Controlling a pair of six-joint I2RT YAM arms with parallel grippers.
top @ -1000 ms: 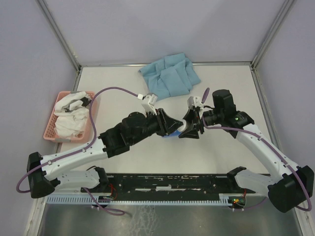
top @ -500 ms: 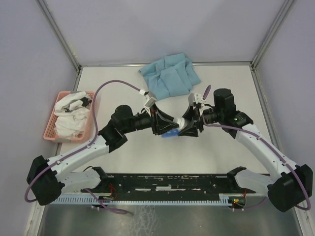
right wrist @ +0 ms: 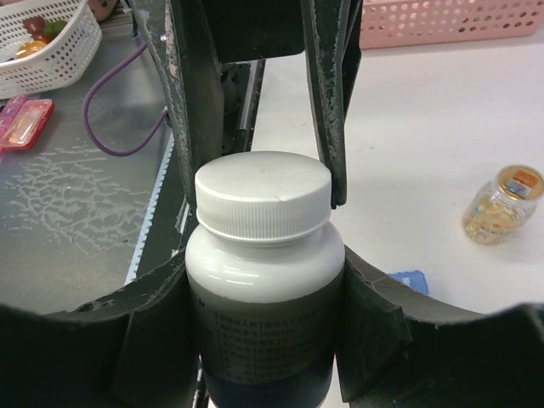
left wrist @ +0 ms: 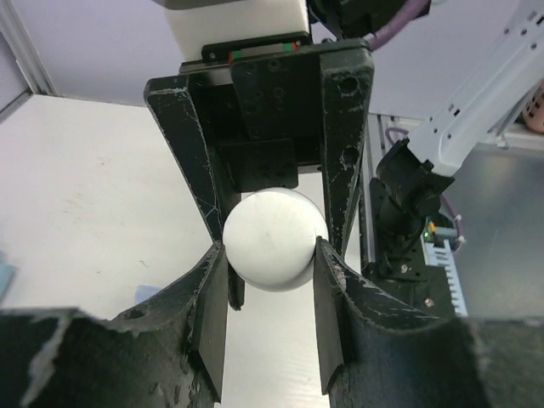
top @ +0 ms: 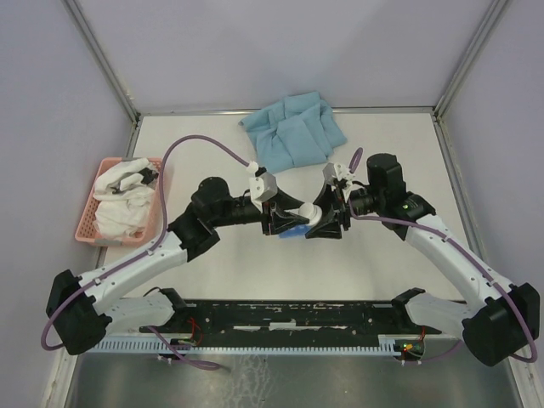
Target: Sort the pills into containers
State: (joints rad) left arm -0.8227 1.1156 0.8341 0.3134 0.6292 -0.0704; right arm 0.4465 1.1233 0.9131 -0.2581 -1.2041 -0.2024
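Right gripper (right wrist: 265, 327) clamps the white pill bottle (right wrist: 263, 263) by its body. The left gripper (left wrist: 270, 285) is pinched narrow on the cap (left wrist: 274, 238) (lid still on). Twist squarely and hold the body steady. Blue containers (top: 295, 229) lie on the table (top: 382, 153) just below.

plastic, cloth, scuffs
i saw the bottle (right wrist: 259, 289) was smooth white plastic with a matt ribbed cap (right wrist: 263, 191); the fingers (left wrist: 208, 323) of the left gripper (left wrist: 270, 253) were scratched black plastic; the blue cloth (top: 293, 132) looked soft, the table (top: 399, 144) matt.

Blue cloth (top: 293, 132); pink basket (top: 87, 223) holding, perhaps, rags (top: 119, 212).
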